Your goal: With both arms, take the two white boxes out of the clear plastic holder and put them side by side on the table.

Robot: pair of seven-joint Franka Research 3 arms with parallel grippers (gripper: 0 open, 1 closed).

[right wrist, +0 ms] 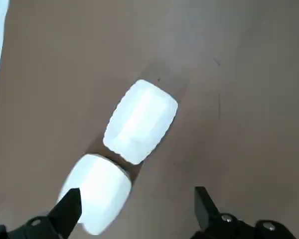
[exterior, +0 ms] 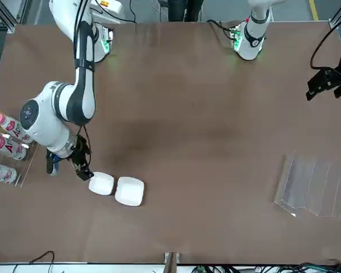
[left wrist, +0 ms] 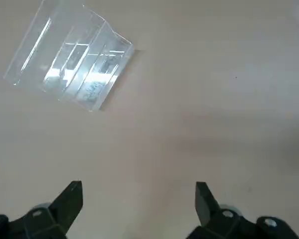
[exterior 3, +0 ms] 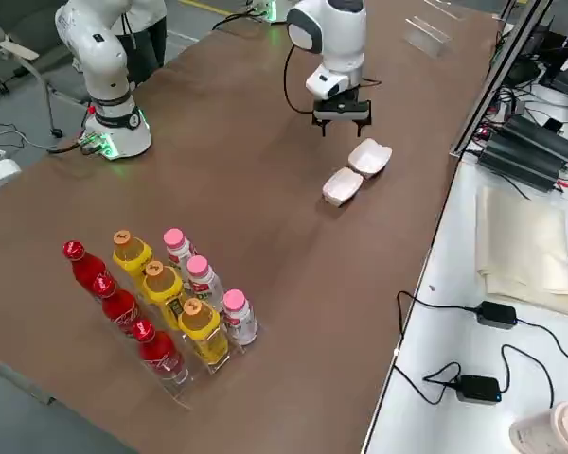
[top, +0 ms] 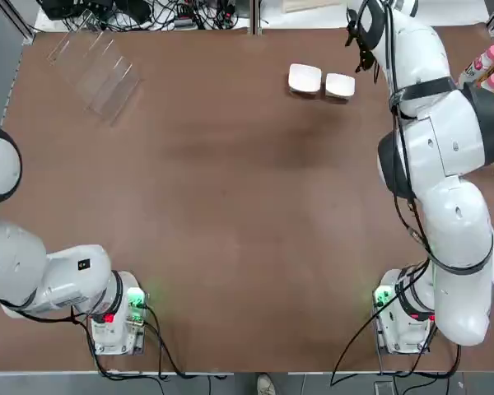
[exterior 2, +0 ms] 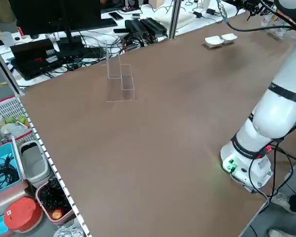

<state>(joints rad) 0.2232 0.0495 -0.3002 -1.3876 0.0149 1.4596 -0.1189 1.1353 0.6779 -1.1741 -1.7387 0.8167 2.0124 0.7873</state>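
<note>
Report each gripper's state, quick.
Left gripper: open, holding nothing, above bare table.
Right gripper: open, empty, just over the two white boxes.

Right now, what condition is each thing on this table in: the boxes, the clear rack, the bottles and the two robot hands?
Two white boxes: out of the holder, lying side by side on the table.
Clear plastic holder: empty, at the far left corner.
Bottles: upright, capped, in their own rack.
Right hand: open, empty, above the boxes.
Left hand: open, empty, raised at the table's left edge.
</note>
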